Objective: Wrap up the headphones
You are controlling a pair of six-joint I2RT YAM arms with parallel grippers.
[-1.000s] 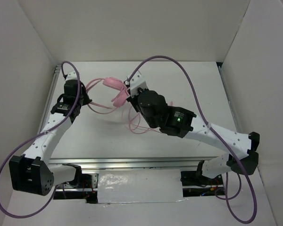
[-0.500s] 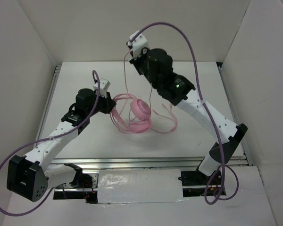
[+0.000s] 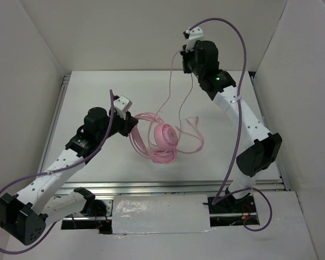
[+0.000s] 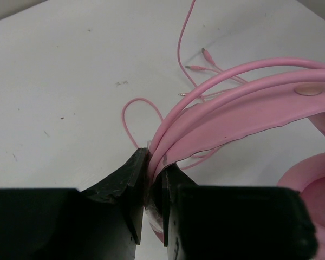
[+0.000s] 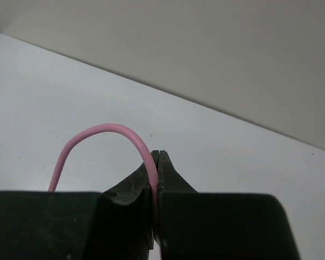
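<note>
The pink headphones hang over the middle of the table, ear cups to the right of my left gripper. That gripper is shut on the thin pink headband, seen close in the left wrist view, jaws pinching it. My right gripper is raised high at the back and shut on the thin pink cord, which arches out of its jaws. The cord drops from there to the headphones, with loose loops on the table to the right.
White walls enclose the table on the left, back and right. Thick purple robot cables arc over both arms. A metal rail runs along the near table edge.
My right gripper has moved to the back right, drawing the cord up. My left gripper has carried the headband rightward and toward the near side; the headphones now hang mid-table.
</note>
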